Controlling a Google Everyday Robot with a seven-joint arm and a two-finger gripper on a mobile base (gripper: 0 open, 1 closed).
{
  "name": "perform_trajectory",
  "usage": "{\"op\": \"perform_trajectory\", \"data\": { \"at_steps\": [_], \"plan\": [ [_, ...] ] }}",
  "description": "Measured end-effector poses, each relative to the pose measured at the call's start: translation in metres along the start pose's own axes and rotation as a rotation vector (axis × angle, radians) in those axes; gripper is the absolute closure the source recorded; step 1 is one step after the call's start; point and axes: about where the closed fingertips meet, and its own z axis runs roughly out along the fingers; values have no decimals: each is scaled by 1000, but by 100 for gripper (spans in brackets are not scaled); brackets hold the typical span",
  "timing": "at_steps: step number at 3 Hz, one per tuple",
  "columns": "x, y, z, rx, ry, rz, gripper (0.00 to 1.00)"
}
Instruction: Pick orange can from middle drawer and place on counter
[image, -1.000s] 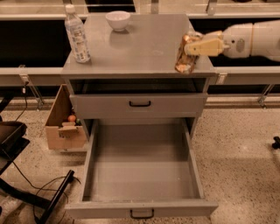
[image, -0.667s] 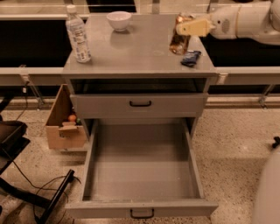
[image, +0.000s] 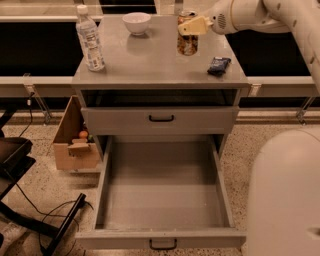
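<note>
Gripper (image: 192, 25) at 1 o'clock of the counter (image: 150, 62), reaching in from 3 o'clock on a white arm (image: 260, 12). Clamped on upper part of orange can (image: 187, 44), one pale finger (image: 190, 26) lying across can's front just under the silver top. Can upright, over far right part of counter; base at or just above the surface, cannot tell which.

Middle drawer (image: 162, 197) pulled out toward 6 o'clock, flat grey floor in view, black handle at front edge. Can well apart from it. Upper handled drawer (image: 160, 120) pushed in.

Also on counter: clear plastic bottle (image: 90, 40) upright at 9 to 10 o'clock near left edge; white bowl (image: 136, 22) at 11 o'clock near far edge; dark blue packet (image: 219, 65) flat at 3 o'clock, near the can, not touching.

Cardboard box (image: 72, 140) on floor at 9 o'clock of the cabinet. White robot body (image: 285, 195) at 4 o'clock.
</note>
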Motion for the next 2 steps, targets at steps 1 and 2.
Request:
{"op": "perform_trajectory", "data": {
  "at_steps": [1,2],
  "plan": [
    [1,0,-2,-2,-4,5,100],
    [-1,-19,16,53,-36,51,100]
  ]
}}
